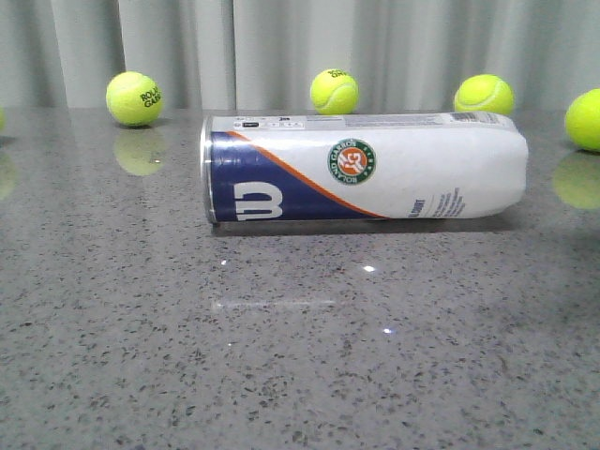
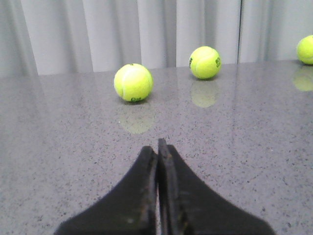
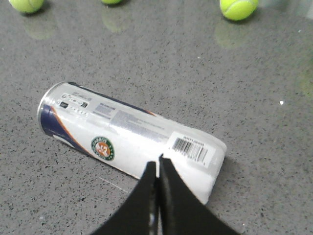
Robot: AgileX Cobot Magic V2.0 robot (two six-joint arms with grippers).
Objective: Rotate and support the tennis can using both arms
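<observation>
The tennis can point(image 1: 364, 168) is seen lying on its side on the speckled grey bench point(image 1: 300, 356), its metal rim turned to the left in the front view and the navy band with the white "W" at that end. Five tennis balls point(image 1: 334, 91) are scattered behind it, before a pale curtain point(image 1: 281, 47). The left hand point(image 2: 158, 147) is pressed together, empty, low over bare bench. The right hand point(image 3: 157, 164) is likewise closed on nothing, poised above the can near its barcode point(image 3: 190, 147).
</observation>
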